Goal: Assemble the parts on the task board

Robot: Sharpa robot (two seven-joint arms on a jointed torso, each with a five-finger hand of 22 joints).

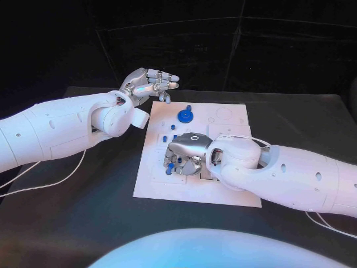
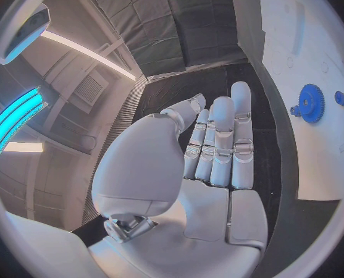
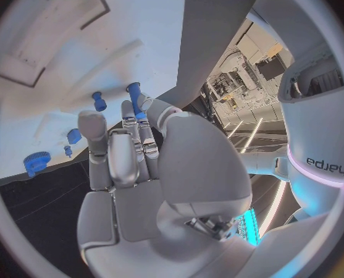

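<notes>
The white task board (image 1: 227, 187) lies in the middle of the black table. A blue gear (image 1: 185, 115) stands in its far part, with a small blue knob (image 1: 188, 106) just beyond it. My right hand (image 1: 188, 152) hangs over the board's left middle, fingers pointing down. In the right wrist view this hand (image 3: 133, 167) pinches a blue peg (image 3: 134, 96) between thumb and fingertips, next to another blue peg (image 3: 100, 100). My left hand (image 1: 150, 82) hovers over the board's far left corner, fingers stretched out and holding nothing. The left wrist view shows the gear (image 2: 310, 103) beyond that flat hand (image 2: 210, 160).
Small blue pieces (image 1: 174, 126) sit near the board's left edge, between the gear and my right hand. A white cable (image 1: 34, 184) trails over the table (image 1: 82, 218) under my left arm. The board's right half (image 1: 231, 120) has shallow recesses.
</notes>
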